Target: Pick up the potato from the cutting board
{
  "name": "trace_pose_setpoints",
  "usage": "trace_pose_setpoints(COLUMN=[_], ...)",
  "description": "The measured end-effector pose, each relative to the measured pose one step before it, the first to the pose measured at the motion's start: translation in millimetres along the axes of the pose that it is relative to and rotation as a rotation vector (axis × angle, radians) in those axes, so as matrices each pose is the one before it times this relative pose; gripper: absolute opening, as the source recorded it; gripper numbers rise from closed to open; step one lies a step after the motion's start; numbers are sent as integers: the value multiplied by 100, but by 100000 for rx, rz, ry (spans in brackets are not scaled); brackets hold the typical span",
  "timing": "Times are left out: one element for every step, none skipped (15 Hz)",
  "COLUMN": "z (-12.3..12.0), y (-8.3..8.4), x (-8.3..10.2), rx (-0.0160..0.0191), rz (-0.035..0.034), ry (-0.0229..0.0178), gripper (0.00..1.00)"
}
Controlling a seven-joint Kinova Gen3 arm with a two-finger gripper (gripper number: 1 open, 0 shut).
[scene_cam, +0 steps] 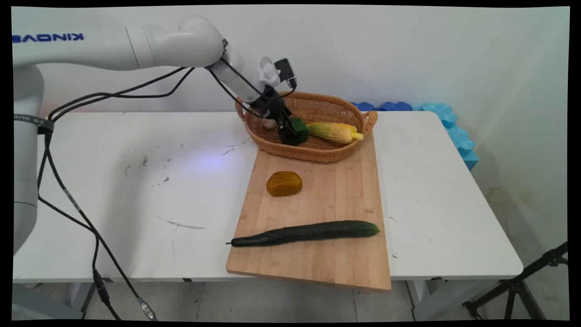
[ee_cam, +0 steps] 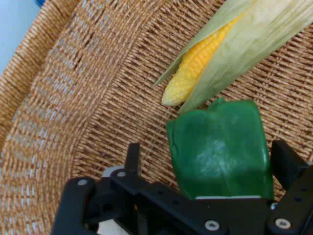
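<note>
Green pepper (ee_cam: 220, 149), yellow corn (ee_cam: 195, 68)

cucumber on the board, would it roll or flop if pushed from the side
The cucumber is long and round, lying free on the cutting board, so it would likely roll. It looks stiff rather than floppy. Its smooth skin may be slippery.

White table (scene_cam: 136, 181) against plain white wall (scene_cam: 408, 54); blue foam pieces (scene_cam: 454, 127) behind; black tripod legs (scene_cam: 522, 286) on floor.
</note>
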Motion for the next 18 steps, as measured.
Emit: trace_pose_setpoints(z=[-79, -90, -195, -213, -322, -273, -424, -546, -572, -374, -698, -628, -775, -795, -639, -689, -650, -512], y=[-69, -35, -54, -19, -4, 27, 63, 154, 167, 133, 261, 279, 418, 553, 517, 683, 741, 697], x=[32, 43, 92, 73, 118, 70, 84, 146, 78, 55, 69, 39, 34, -33, -52, -67, -129, -151], rx=[162, 92, 171, 128, 141, 78, 90, -62, -87, -81, -208, -269, -526, -830, -790, -1168, -1234, -1117], rz=[206, 185, 203, 65, 86, 6, -76, -192, -308, -138, -374, -346, -473, -458, -365, -403, -563, -710], ry=[172, 143, 269, 207, 312, 211, 320, 455, 427, 284, 522, 444, 535, 495, 368, 373, 317, 222], gripper=[100, 100, 100, 100, 100, 100, 100, 100, 100, 100, 100, 100, 100, 100, 100, 100, 100, 100])
